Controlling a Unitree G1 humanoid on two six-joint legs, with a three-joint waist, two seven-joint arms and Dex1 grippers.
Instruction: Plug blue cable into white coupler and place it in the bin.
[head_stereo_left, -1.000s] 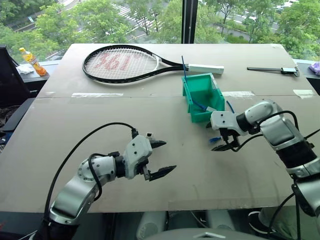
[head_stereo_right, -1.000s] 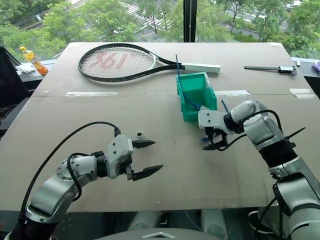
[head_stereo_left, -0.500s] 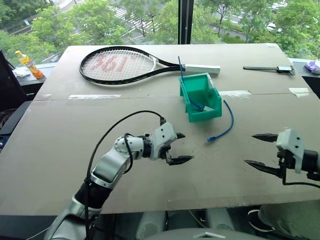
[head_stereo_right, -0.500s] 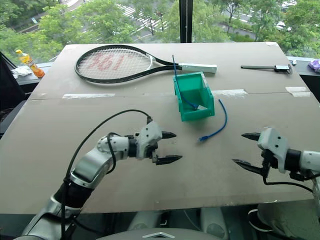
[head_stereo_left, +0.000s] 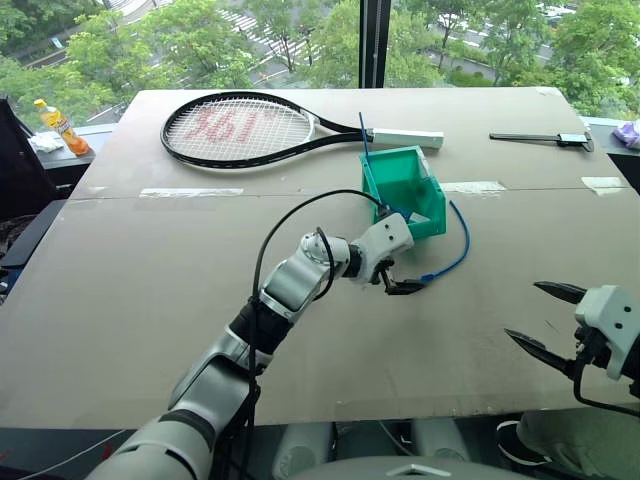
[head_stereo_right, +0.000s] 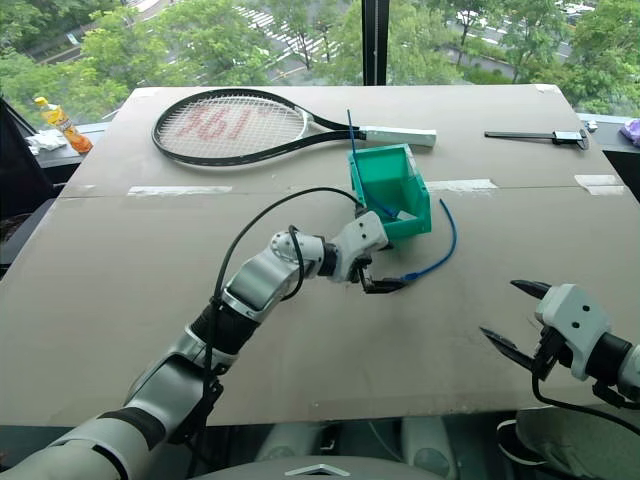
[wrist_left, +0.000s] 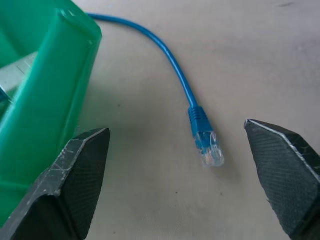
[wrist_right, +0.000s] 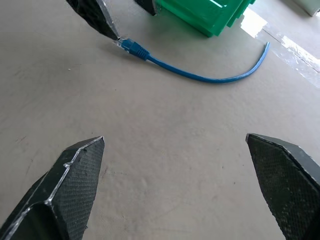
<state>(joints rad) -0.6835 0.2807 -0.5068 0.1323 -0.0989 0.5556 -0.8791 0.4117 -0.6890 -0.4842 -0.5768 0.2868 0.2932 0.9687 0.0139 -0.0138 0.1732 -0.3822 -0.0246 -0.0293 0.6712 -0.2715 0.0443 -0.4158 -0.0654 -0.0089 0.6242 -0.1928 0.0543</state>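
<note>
Left wrist view: left gripper (wrist_left: 192, 165) spread wide, 1 finger on each side of the clear plug of the blue cable (wrist_left: 176, 70), not touching it. Cable lies curved on the table (head_stereo_left: 150, 290), just beside the green bin (head_stereo_left: 405, 195). Right gripper (head_stereo_left: 550, 320) spread, empty, well apart. Beyond the bin: tennis racket (head_stereo_left: 250, 130); bottle (head_stereo_left: 62, 123) off the table's corner.
</note>
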